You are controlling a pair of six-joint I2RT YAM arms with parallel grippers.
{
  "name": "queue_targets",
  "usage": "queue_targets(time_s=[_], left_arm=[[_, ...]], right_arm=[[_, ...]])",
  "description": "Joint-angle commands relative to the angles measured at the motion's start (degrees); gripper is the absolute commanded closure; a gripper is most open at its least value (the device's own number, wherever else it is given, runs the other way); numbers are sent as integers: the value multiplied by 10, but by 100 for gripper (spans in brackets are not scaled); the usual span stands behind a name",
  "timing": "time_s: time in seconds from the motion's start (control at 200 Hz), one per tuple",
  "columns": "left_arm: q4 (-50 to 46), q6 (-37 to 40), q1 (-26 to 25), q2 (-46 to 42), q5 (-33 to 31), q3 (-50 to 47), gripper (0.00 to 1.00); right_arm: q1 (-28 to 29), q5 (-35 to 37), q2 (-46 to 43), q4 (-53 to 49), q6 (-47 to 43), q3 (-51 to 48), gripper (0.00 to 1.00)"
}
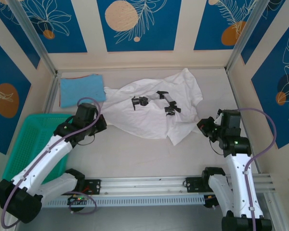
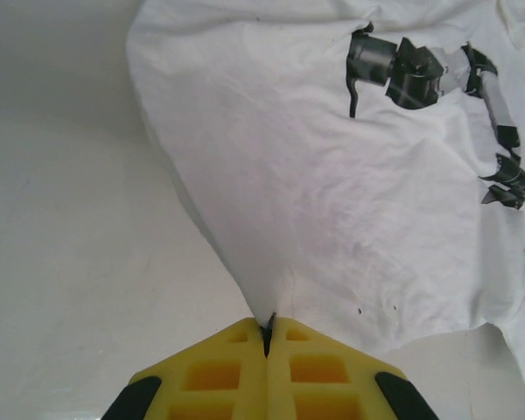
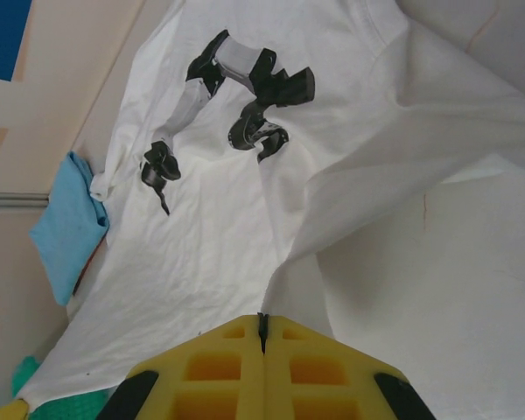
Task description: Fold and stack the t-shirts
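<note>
Top external: left claw (image 1: 102, 124) and right claw (image 1: 202, 126) pinch opposite edges of the white t-shirt (image 1: 149, 118); light-blue t-shirt (image 1: 82, 89) lies just beside it.

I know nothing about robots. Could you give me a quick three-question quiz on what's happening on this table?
1. True or false: the light-blue t-shirt lies folded, to the left of the white t-shirt.
2. The print on the white t-shirt looks like: A) a black and grey robot arm, B) a red flower, C) a big number.
3. Short answer: what do the left gripper and the right gripper each pinch?

Key: 1 true; 2 A; 3 the white t-shirt.
</note>
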Motion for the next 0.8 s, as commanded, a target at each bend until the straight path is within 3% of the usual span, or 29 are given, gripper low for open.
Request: queue_targets(time_s=[0.0, 0.155, 0.275, 0.38, 0.53, 0.59, 0.655, 0.735, 0.795], left_arm=[[-15, -6, 19, 55, 7, 29, 100], [6, -27, 38, 187, 39, 76, 100], [0, -33, 61, 310, 67, 187, 100], [-45, -18, 80, 417, 102, 383, 100], [-173, 28, 85, 536, 113, 798, 100], [-181, 55, 82, 545, 133, 924, 100], [-173, 88, 74, 519, 130, 986, 100], [-158, 112, 71, 447, 126, 947, 100], [-129, 121, 71, 374, 128, 846, 100]], right_arm=[[5, -14, 37, 28, 10, 17, 100], [6, 12, 132, 95, 13, 15, 100], [9, 9, 250, 135, 16, 87, 100], [28, 31, 358, 111, 8, 245, 100], [70, 86, 468, -15, -34, 577, 100], [89, 126, 471, -46, -59, 680, 100], [106, 163, 446, -49, -84, 729, 100], [112, 161, 376, -23, -99, 704, 100], [112, 147, 318, -3, -101, 643, 100]])
